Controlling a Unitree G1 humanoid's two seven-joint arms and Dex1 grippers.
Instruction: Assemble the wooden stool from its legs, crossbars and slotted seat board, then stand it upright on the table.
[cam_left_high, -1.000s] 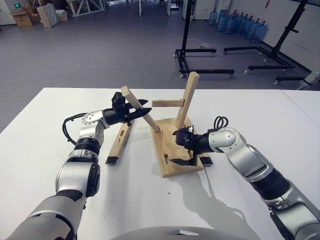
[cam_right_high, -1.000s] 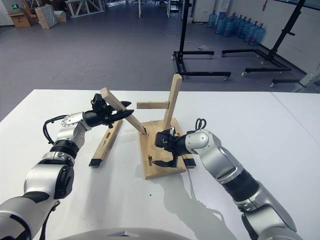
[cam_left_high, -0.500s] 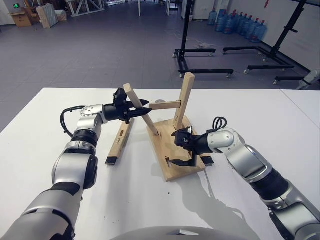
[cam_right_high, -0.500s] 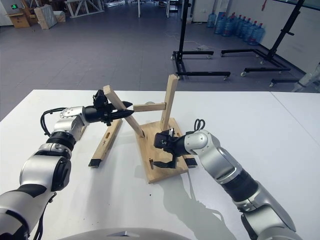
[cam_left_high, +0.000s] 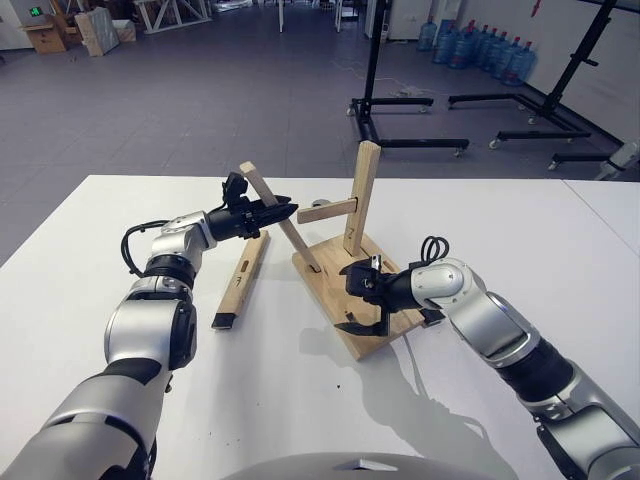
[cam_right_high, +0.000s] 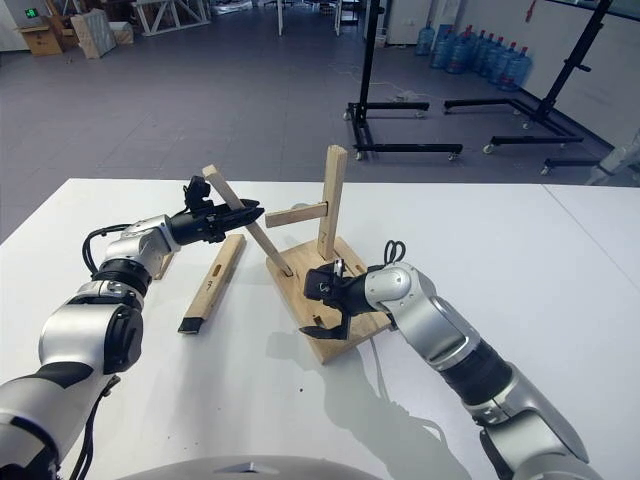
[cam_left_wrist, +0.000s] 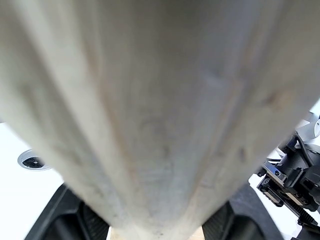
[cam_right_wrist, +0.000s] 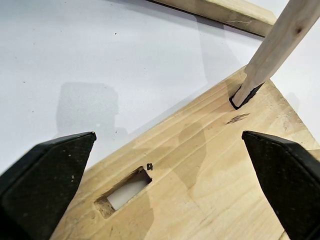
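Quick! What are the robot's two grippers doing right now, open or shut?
Left gripper: shut on the tilted wooden leg.
Right gripper: open, over the seat board.

Far back in the room we see black metal stands on wheels, a row of blue plastic water jugs and brown cardboard boxes on the grey floor.
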